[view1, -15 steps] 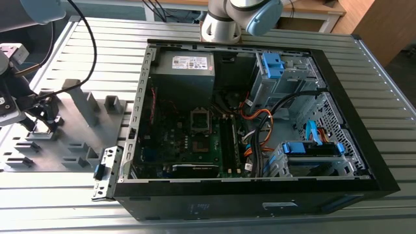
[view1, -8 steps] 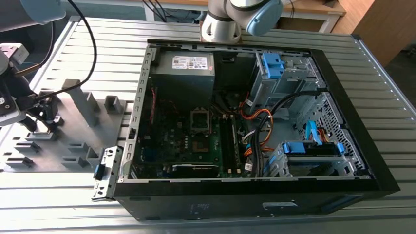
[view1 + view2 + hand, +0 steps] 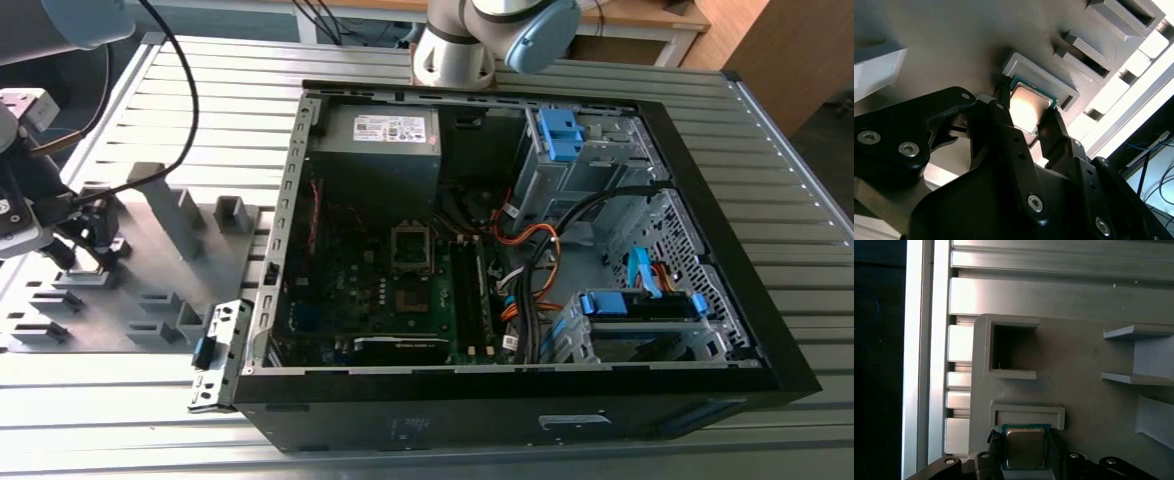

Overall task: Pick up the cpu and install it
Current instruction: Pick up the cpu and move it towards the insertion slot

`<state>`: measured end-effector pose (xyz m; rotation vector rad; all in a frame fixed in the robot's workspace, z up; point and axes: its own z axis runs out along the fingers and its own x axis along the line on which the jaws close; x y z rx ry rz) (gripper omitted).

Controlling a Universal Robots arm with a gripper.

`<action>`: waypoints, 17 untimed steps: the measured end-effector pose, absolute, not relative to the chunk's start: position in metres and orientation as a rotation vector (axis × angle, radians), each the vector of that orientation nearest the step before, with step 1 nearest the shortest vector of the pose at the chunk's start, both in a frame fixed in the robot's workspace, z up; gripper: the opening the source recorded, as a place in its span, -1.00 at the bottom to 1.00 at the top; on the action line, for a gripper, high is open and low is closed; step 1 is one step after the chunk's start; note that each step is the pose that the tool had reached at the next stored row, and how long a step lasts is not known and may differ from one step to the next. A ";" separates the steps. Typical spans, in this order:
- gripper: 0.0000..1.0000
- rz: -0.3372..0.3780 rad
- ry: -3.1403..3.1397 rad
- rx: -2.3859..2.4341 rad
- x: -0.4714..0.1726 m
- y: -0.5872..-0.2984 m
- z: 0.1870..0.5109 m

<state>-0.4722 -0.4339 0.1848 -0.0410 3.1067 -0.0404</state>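
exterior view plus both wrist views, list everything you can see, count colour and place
cpu: one, silver-grey top, on the fixture tray beside a grey frame
fixture tray: one, grey, on the table, at the exterior view's left of the computer case
computer case: one, black, open, mid-table
motherboard: one, green, inside the case
power supply: one, grey, inside the case
cables: several, orange and black, inside the case
drive brackets: two, blue, inside the case
table: one, silver, slatted
arm: one, grey and blue, base beyond the case
gripper: one, black, straddling the cpu
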 end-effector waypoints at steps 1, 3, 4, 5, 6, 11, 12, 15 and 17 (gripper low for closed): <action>-0.06 -0.041 3.107 -0.041 -0.472 -0.434 0.186; -0.06 -0.041 3.107 -0.041 -0.472 -0.434 0.189; -0.06 -0.041 3.107 -0.041 -0.472 -0.434 0.190; -0.06 -0.041 3.107 -0.041 -0.472 -0.434 0.191; -0.06 -0.041 3.107 -0.041 -0.472 -0.434 0.193; -0.06 -0.041 3.107 -0.041 -0.472 -0.434 0.202; -0.06 -0.041 3.107 -0.041 -0.472 -0.434 0.203; -0.06 -0.040 3.107 -0.041 -0.472 -0.434 0.203; -0.06 -0.041 3.107 -0.041 -0.472 -0.434 0.203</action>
